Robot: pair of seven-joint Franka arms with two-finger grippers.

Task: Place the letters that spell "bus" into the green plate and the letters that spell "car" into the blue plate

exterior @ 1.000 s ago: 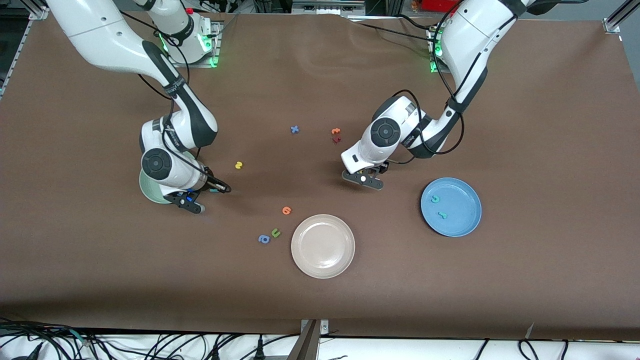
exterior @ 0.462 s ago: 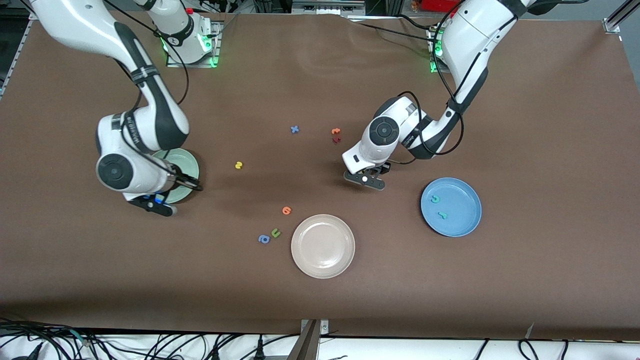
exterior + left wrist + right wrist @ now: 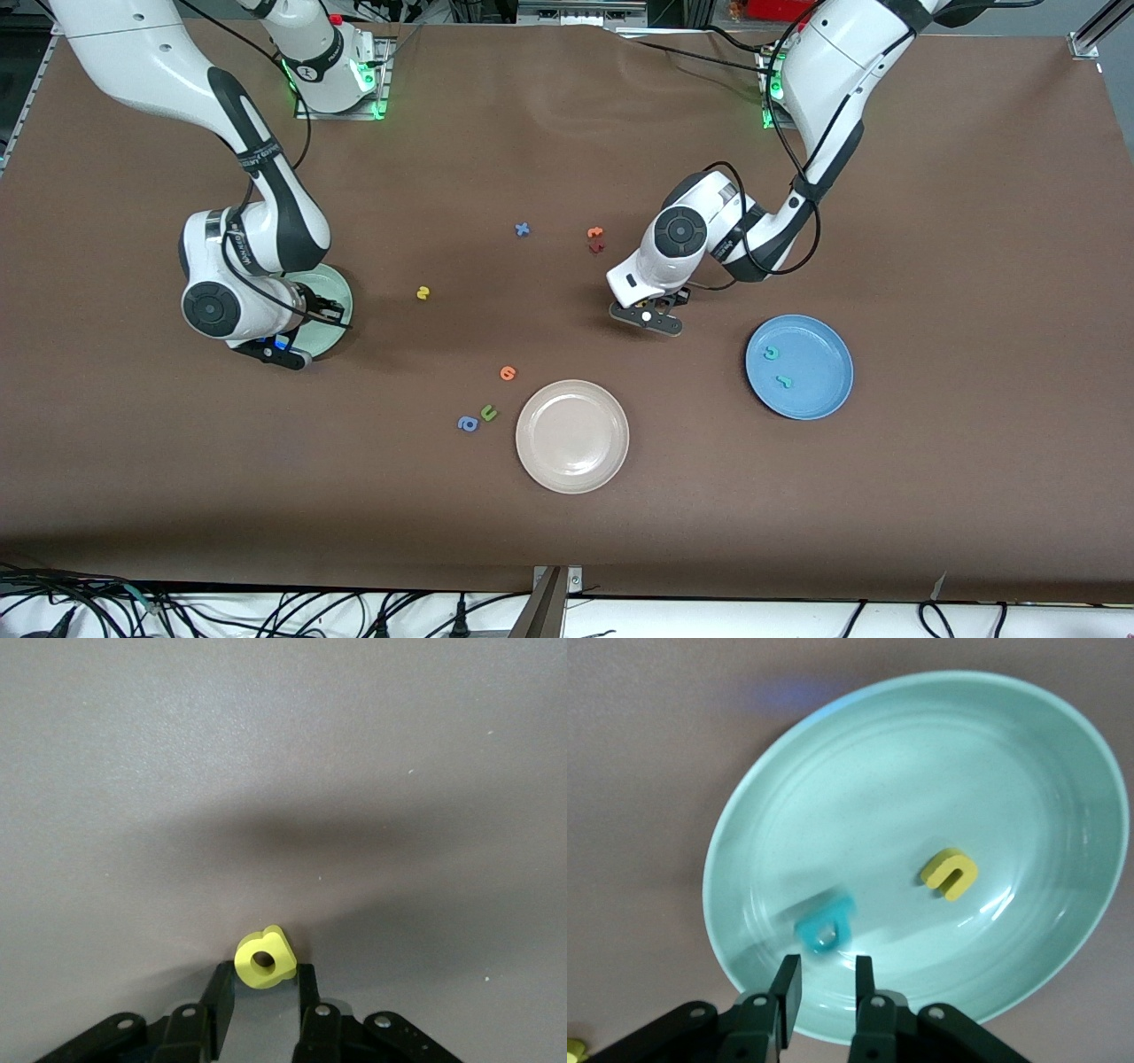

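Green plate [image 3: 341, 306], toward the right arm's end of the table: you have two letters in it, a teal "b" [image 3: 826, 928] and a yellow "u" [image 3: 950, 873], the "u" flat on the dish and the "b" still dropping, apart from each other. The "b" is blurred, so its heading is unreadable.

Right gripper [image 3: 282, 352] hangs over that plate's rim. Its fingers stand a narrow gap apart with nothing between them; the "b" is just off their tips.

Blue plate [image 3: 799, 367], toward the left arm's end: a teal "c" [image 3: 772, 353] and a teal "r" [image 3: 783, 382], the "r" nearer the front camera.

Left gripper [image 3: 651, 319] is low over bare table between the blue plate and the table's middle. Its fingers stand open on both sides of a yellow "a" [image 3: 264, 959]. The letter lies flat, its hole facing up at the wrist camera.

Yellow "s" [image 3: 423, 292] sits on the table between the green plate and the middle, too small to read its axis.

Beige plate [image 3: 572, 436] sits nearest the front camera.
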